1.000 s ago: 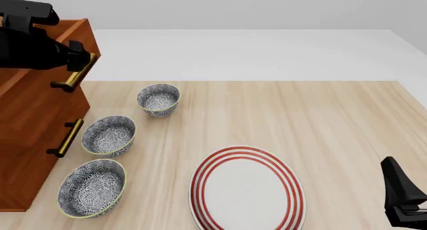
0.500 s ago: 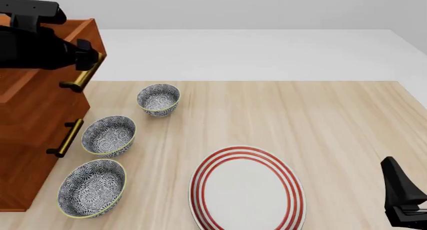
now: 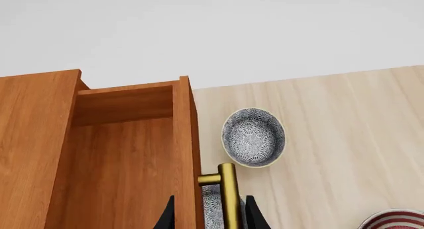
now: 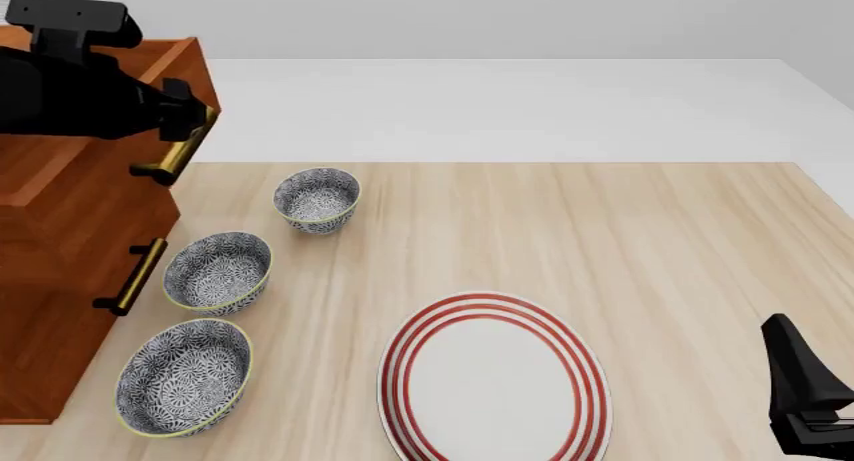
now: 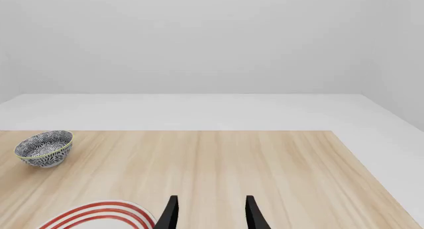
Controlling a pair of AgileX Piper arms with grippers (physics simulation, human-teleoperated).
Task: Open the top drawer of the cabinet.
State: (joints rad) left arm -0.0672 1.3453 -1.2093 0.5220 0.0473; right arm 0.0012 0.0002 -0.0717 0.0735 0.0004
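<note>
At far left on the surface [image 4: 667, 231], our left claw [image 3: 210, 214] pinches the brass handle [image 4: 180, 151] of the top drawer [image 3: 126, 154], partly out of the cabinet [image 4: 67, 281]. A skewed pull could slip the bar. Three bowls [image 4: 318, 198] stand beside; rightward lies open room. Our right claw [image 5: 210, 211] idles spread.

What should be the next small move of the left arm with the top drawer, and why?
Probably keep pulling the brass handle straight out, away from the cabinet. The left gripper has its jaws on either side of the bar, and the top drawer is only partly open, its inside showing. The right gripper waits open, apart.
</note>
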